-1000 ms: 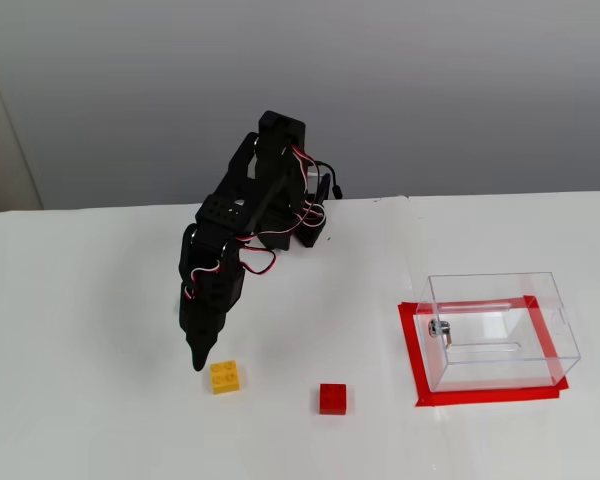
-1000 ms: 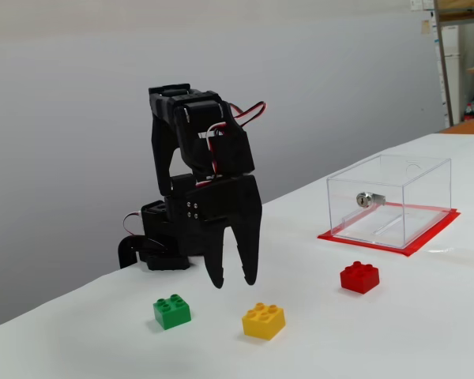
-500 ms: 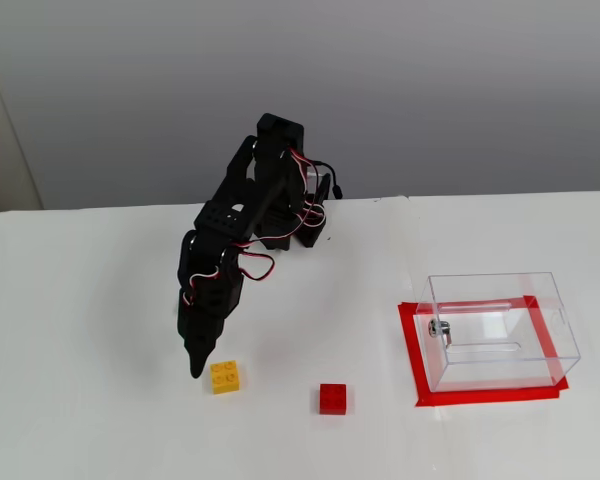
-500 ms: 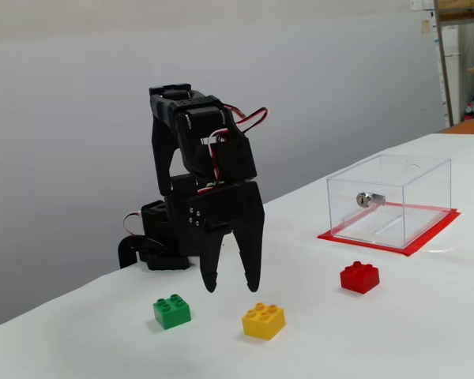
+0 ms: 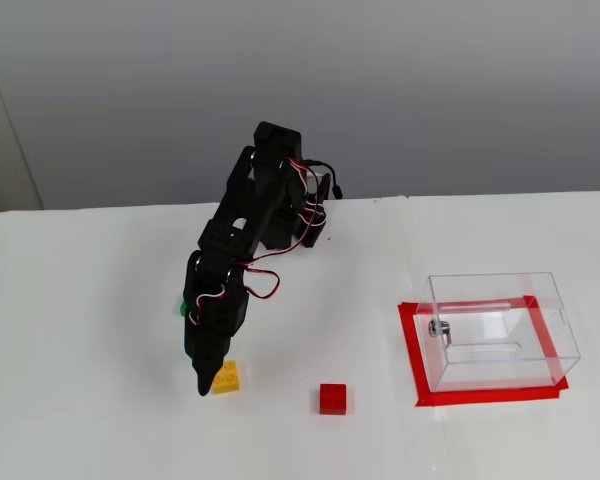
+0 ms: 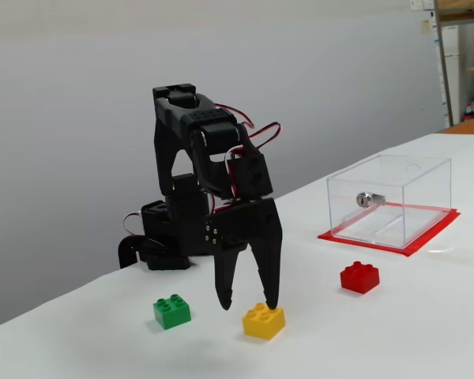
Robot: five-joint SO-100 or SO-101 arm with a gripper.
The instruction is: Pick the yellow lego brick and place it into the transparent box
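Altogether three bricks, yellow lego brick, one green, one red, one transparent box, end effector spread.

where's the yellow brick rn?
In both fixed views, the yellow brick sits on the table under the open gripper, between the green brick and red brick.

Yellow lego brick; green brick; red brick; clear transparent box on red mat; black arm.

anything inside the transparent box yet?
No bricks. The transparent box looks empty apart from its small metal fitting on one wall. Red tape outlines its base. The yellow lego brick sits on the table below the open gripper.
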